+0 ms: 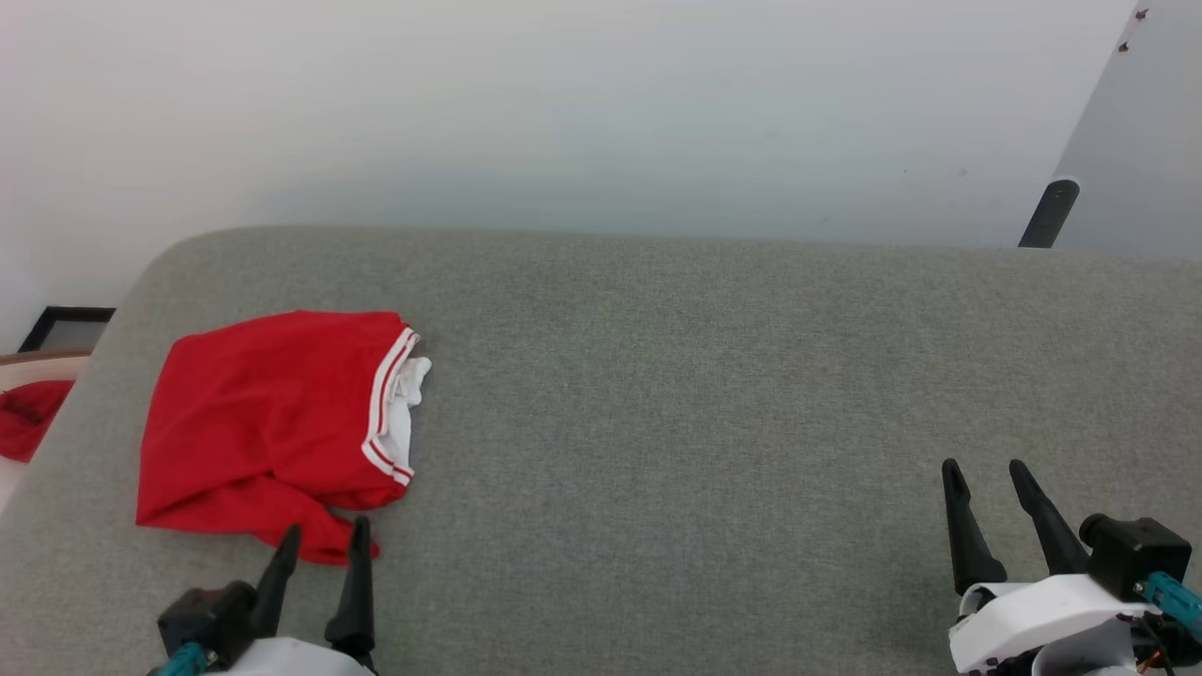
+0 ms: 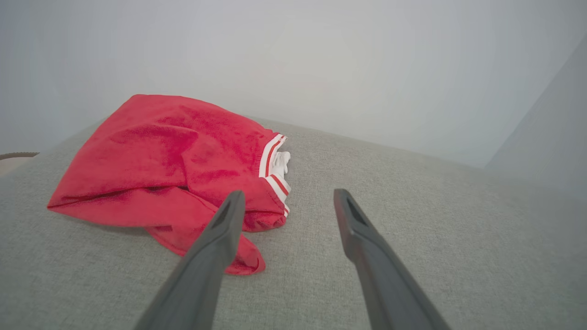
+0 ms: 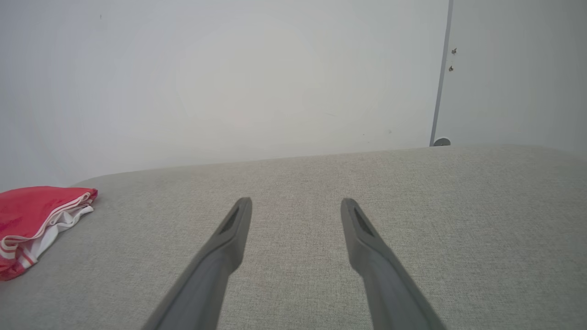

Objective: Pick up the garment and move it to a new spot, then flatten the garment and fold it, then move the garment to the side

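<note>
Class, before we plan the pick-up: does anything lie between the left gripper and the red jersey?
Nothing visible does. The open left gripper is right at the near edge of the jersey, above the grey cushion.

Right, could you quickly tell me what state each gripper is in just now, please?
Left gripper: open, holding nothing, near the crumpled red jersey with white-and-red striped trim.
Right gripper: open, empty, above the grey fabric surface.
</note>
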